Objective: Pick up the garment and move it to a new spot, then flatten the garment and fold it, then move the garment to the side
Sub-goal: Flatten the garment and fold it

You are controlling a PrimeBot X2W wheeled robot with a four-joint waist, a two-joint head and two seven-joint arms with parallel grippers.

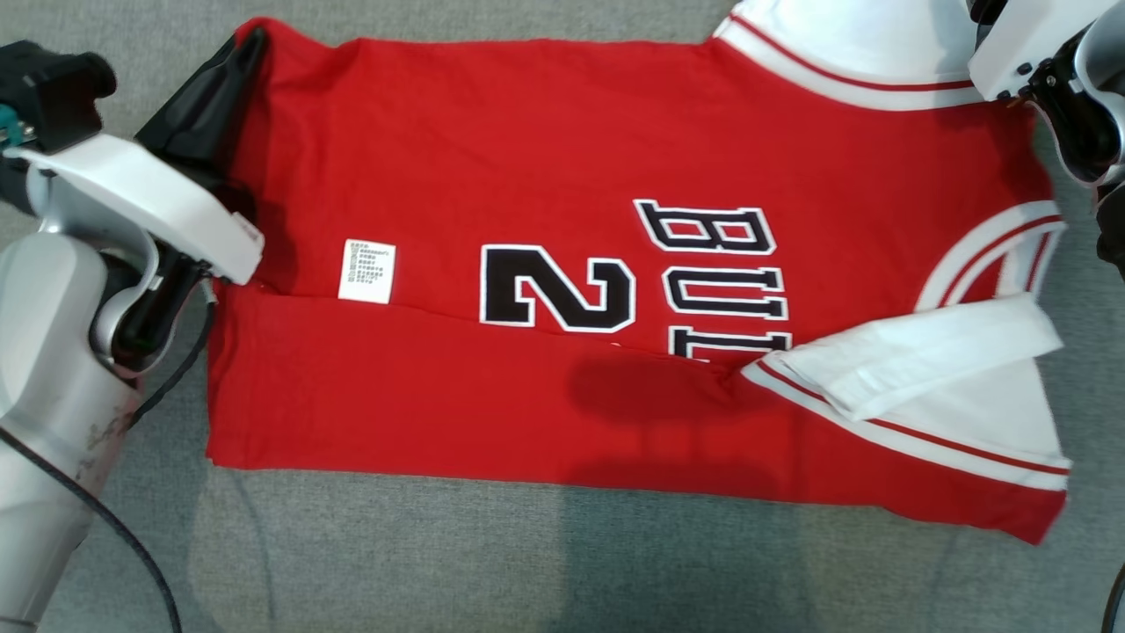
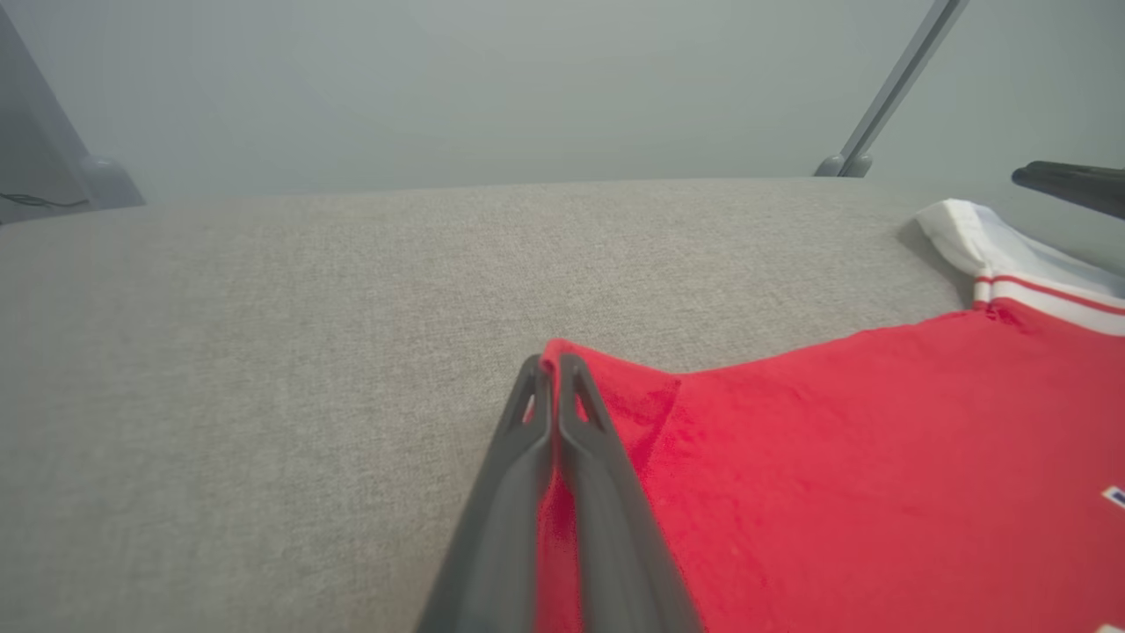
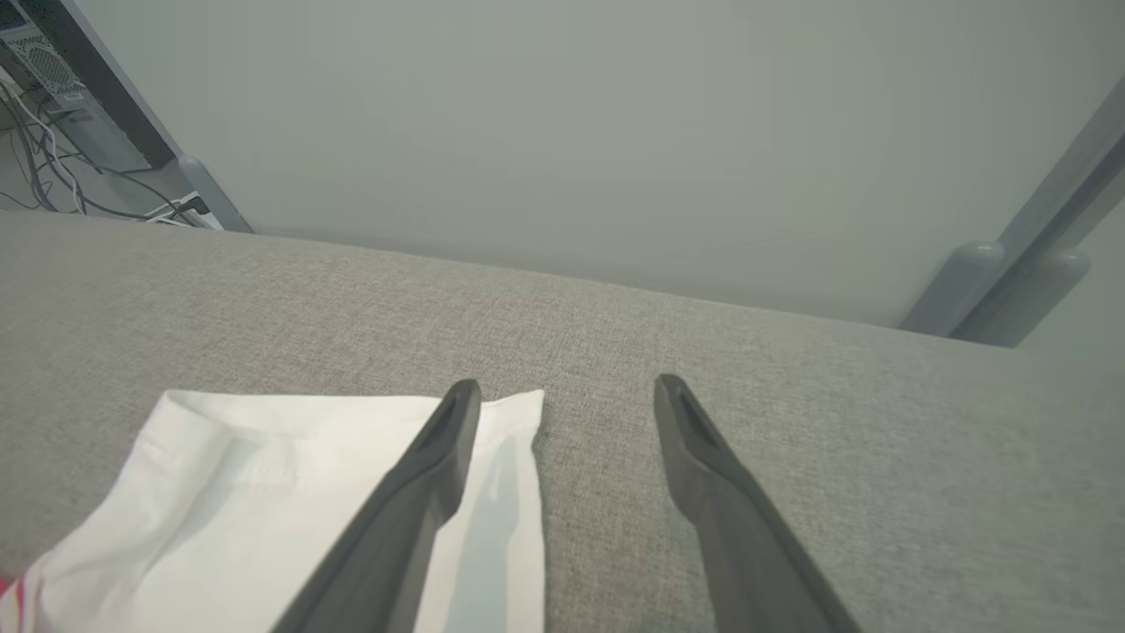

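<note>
Shirt (image 1: 562,132) corner gripped for folding.
Left gripper (image 2: 549,367) jaws are pinched on the hem corner (image 2: 606,378) for lifting; right gripper (image 3: 567,387) jaws are held spread at the sleeve (image 3: 290,457), unclamped.

open grey fabric surface (image 1: 545,563) beside jersey (image 1: 492,141), frame post (image 2: 892,88) behind

Dark slim-fingered left hand (image 2: 549,369), silver arm (image 1: 53,352)
</note>
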